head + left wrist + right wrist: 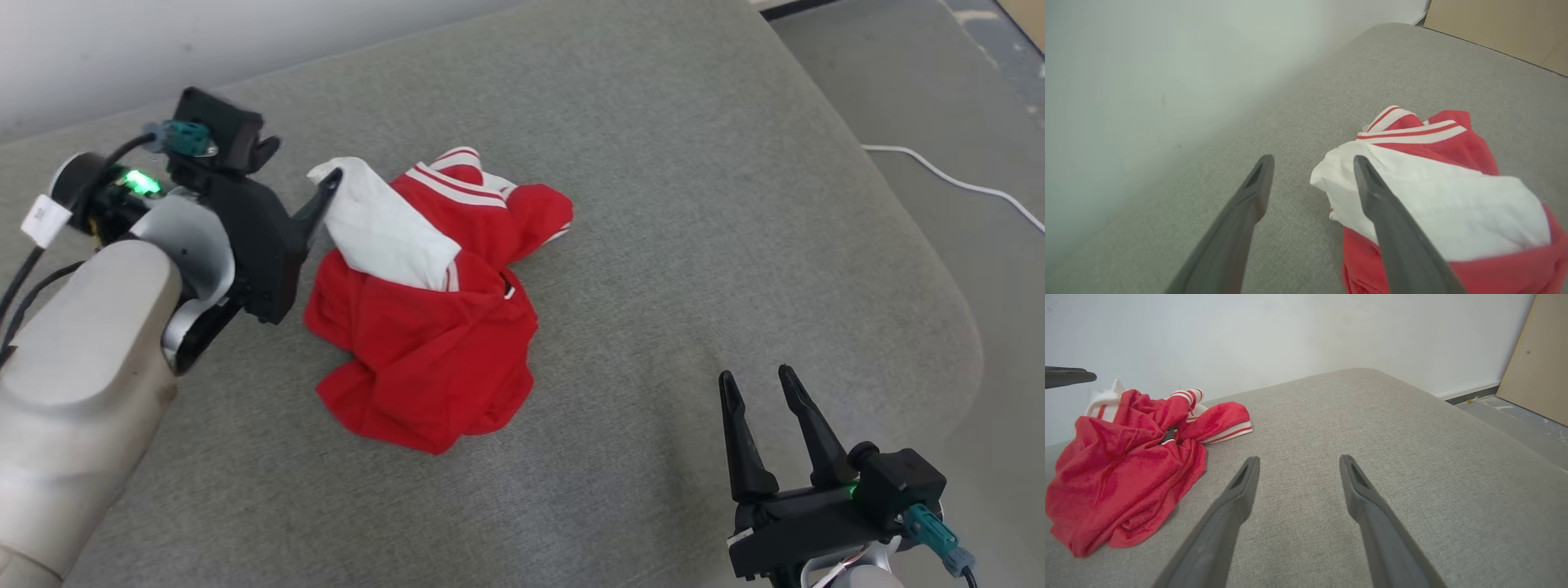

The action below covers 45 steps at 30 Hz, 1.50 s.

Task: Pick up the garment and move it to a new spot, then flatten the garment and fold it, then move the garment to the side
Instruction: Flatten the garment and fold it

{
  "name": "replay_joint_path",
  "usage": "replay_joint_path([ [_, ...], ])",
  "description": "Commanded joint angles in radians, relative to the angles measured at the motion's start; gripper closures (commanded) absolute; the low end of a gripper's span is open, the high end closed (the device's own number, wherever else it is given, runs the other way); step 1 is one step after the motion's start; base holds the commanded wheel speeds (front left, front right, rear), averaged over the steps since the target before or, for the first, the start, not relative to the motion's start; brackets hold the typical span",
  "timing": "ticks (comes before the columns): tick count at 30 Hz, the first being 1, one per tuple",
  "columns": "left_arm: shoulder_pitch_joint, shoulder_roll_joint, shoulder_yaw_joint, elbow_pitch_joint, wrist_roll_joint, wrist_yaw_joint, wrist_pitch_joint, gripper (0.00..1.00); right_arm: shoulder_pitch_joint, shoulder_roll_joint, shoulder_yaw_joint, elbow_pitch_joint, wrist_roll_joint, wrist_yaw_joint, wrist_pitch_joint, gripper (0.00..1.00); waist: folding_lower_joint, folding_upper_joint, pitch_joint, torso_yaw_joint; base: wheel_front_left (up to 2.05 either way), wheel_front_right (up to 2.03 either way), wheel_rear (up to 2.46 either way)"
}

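While the garment (pixel 424 327) sits in a crumpled heap on the grey cushion (pixel 694 204), neither gripper holds anything. Garment: red with white striped trim, and a white panel folded over its top on the wall side. It lies left of centre on the cushion, near the white wall (pixel 1290 335).

Left gripper (pixel 304 162): jaws wide, hovering at the heap's white end, fingers pointing across toward it. From the left wrist camera, one finger (pixel 1392 228) overlaps the white fabric and the other is over bare cushion. Can't tell if the first is touching cloth or just above it.

Right gripper (pixel 757 376): jaws wide, empty, well apart from the garment, low over bare cushion at the near right.

Off the cushion's right edge: grey floor (pixel 939 82) with a white cable (pixel 947 175) running across it, and a tan board (pixel 1535 367) leaning at the wall.
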Motion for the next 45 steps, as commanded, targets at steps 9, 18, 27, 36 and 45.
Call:
replay_joint_path([
  [9, -0.037, -0.003, -0.087, 0.125, -0.083, 0.002, 0.060, 0.00, -0.021, 0.002, 0.009, -0.007, 0.020, -0.002, -0.001, 0.00, -0.0001, -0.0002, 0.046, -0.057, 0.00, 0.00, 0.00],
  [18, -0.063, -0.019, -0.145, 0.149, -0.159, 0.002, 0.036, 1.00, -0.002, 0.002, -0.014, -0.006, 0.019, -0.002, -0.001, 0.00, -0.0001, -0.0002, 0.035, -0.032, 0.00, 0.00, 0.00],
  [27, -0.160, -0.013, -0.134, 0.119, -0.126, 0.002, -0.182, 1.00, 0.009, 0.002, -0.039, -0.002, -0.014, -0.002, -0.001, 0.00, -0.0001, -0.0002, -0.028, 0.070, 0.00, 0.00, 0.00],
  [36, -0.131, 0.085, -0.074, -0.060, -0.116, 0.066, -0.330, 1.00, 0.054, 0.001, -0.093, -0.006, -0.060, -0.002, -0.001, 0.00, -0.0001, -0.0002, -0.102, 0.239, 0.00, 0.00, 0.00],
  [45, 0.206, 0.301, 0.017, -0.466, -0.211, 0.294, -0.372, 1.00, 0.073, 0.001, -0.120, -0.008, -0.090, -0.002, -0.001, 0.00, -0.0001, -0.0002, -0.128, 0.393, 0.00, 0.00, 0.00],
])
